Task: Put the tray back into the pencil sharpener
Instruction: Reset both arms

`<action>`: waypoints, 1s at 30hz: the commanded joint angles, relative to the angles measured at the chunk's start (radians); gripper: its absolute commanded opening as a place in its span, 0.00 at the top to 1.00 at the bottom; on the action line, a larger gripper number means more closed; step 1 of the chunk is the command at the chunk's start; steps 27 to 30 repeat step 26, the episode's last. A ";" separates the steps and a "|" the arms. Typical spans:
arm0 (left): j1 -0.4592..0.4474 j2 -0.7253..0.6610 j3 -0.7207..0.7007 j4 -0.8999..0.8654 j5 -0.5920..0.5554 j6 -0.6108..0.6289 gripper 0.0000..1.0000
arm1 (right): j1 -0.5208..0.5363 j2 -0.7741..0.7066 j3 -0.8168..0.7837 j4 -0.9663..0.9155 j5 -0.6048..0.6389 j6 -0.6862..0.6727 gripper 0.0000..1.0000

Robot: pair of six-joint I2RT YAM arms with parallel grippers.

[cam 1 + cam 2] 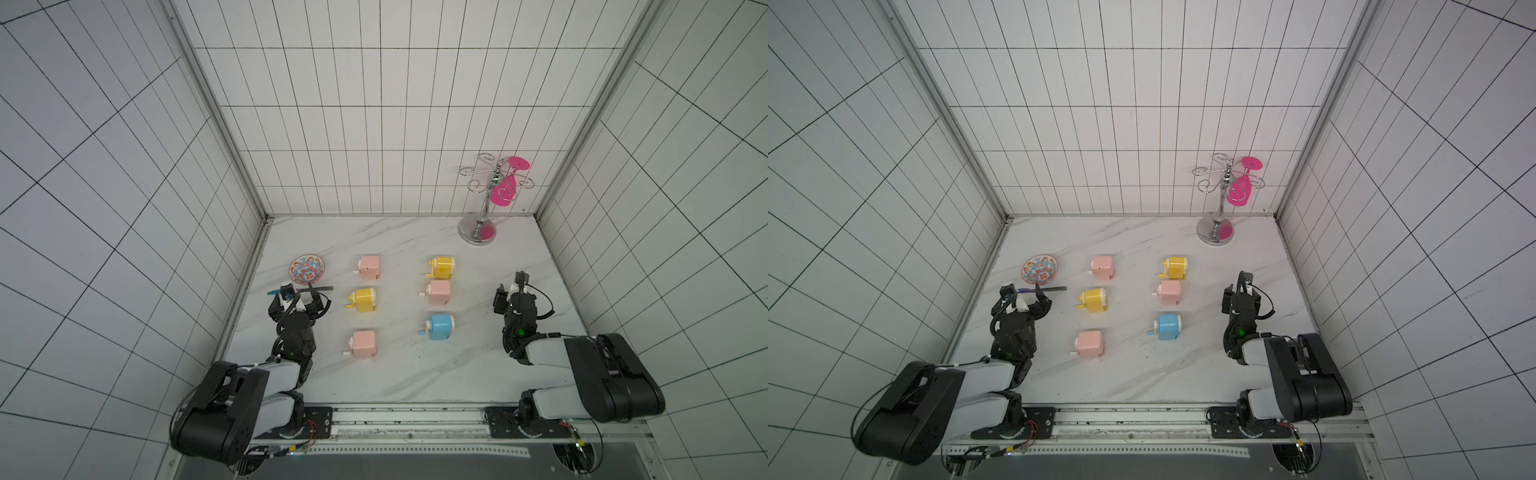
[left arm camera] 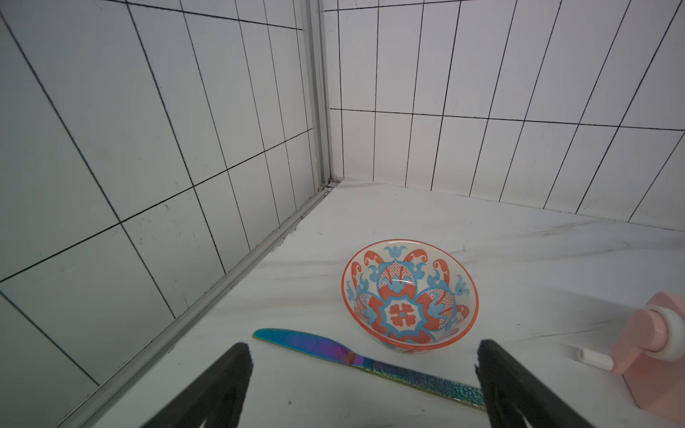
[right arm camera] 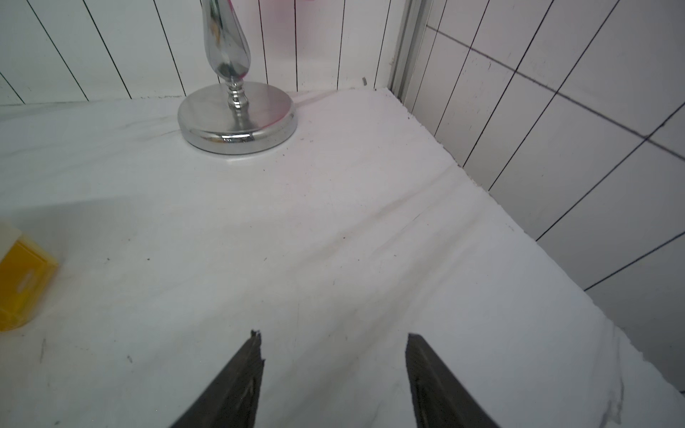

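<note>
A near pink sharpener (image 1: 364, 343) and a blue sharpener (image 1: 440, 327) stand on the marble table (image 1: 415, 374), closest to the arm bases. Further out, the left gripper (image 2: 364, 348) hangs wide apart and empty over an iridescent knife (image 2: 370, 361). The right gripper (image 3: 334, 335), parted and empty, hangs over the tabletop. Between them stand a yellow sharpener (image 1: 363, 300) and a middle pink sharpener (image 1: 438, 291). Beyond the left fingertips sits a patterned bowl (image 2: 409, 296), and beyond the right gripper a chrome stand (image 3: 237, 118). Which sharpener's tray is meant, I cannot tell.

Left column, far to near: far pink sharpener (image 1: 369, 267), left yellow sharpener (image 1: 363, 300), near pink sharpener (image 1: 364, 343). Right column: right yellow sharpener (image 1: 443, 267), middle pink sharpener (image 1: 438, 291), blue sharpener (image 1: 441, 327). All stand upright, apart, on the surface (image 1: 407, 374), cranks pointing left
</note>
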 commanded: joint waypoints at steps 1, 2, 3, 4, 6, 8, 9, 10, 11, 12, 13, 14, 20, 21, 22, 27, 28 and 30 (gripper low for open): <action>0.015 0.190 0.036 0.281 0.107 0.054 0.04 | -0.019 -0.003 0.055 0.054 -0.035 -0.009 0.37; 0.014 0.252 0.036 0.377 0.137 0.083 0.03 | -0.028 -0.025 0.090 -0.053 -0.047 0.010 0.37; 0.013 0.279 0.034 0.428 0.138 0.100 0.02 | -0.051 -0.001 0.119 -0.072 -0.066 0.024 0.37; 0.013 0.236 0.039 0.347 0.144 0.083 0.02 | -0.070 0.024 0.150 -0.090 -0.085 0.036 0.37; 0.016 0.140 0.098 0.096 0.136 0.050 0.03 | -0.076 -0.006 0.186 -0.211 -0.091 0.049 0.14; 0.020 0.161 0.167 -0.010 0.112 0.045 0.02 | -0.075 0.018 0.165 -0.118 -0.084 0.035 0.01; 0.020 0.195 0.199 -0.010 0.085 0.047 0.02 | -0.073 0.005 0.167 -0.149 -0.084 0.035 0.01; 0.022 0.220 0.215 -0.006 0.064 0.047 0.03 | -0.073 -0.006 0.174 -0.183 -0.087 0.038 0.01; 0.022 0.212 0.209 -0.006 0.074 0.045 0.03 | -0.073 0.001 0.171 -0.159 -0.086 0.035 0.01; 0.022 0.201 0.219 -0.044 0.069 0.039 0.02 | -0.073 0.010 0.165 -0.135 -0.082 0.034 0.01; 0.022 0.186 0.228 -0.090 0.068 0.030 0.02 | -0.072 0.008 0.166 -0.140 -0.081 0.034 0.01; 0.023 0.171 0.242 -0.138 0.064 0.021 0.03 | -0.072 0.002 0.171 -0.161 -0.083 0.033 0.01; 0.022 0.174 0.237 -0.124 0.066 0.026 0.03 | -0.073 0.011 0.176 -0.156 -0.084 0.033 0.01; 0.022 0.174 0.238 -0.130 0.064 0.024 0.03 | -0.072 0.011 0.177 -0.159 -0.084 0.033 0.01; 0.022 0.171 0.240 -0.137 0.064 0.022 0.03 | -0.072 0.010 0.177 -0.163 -0.084 0.034 0.01; 0.022 0.171 0.241 -0.139 0.065 0.021 0.03 | -0.071 0.006 0.170 -0.151 -0.084 0.031 0.01; 0.022 0.171 0.241 -0.139 0.065 0.021 0.03 | -0.071 0.006 0.170 -0.151 -0.084 0.031 0.01; 0.022 0.171 0.241 -0.139 0.065 0.021 0.03 | -0.071 0.006 0.170 -0.151 -0.084 0.031 0.01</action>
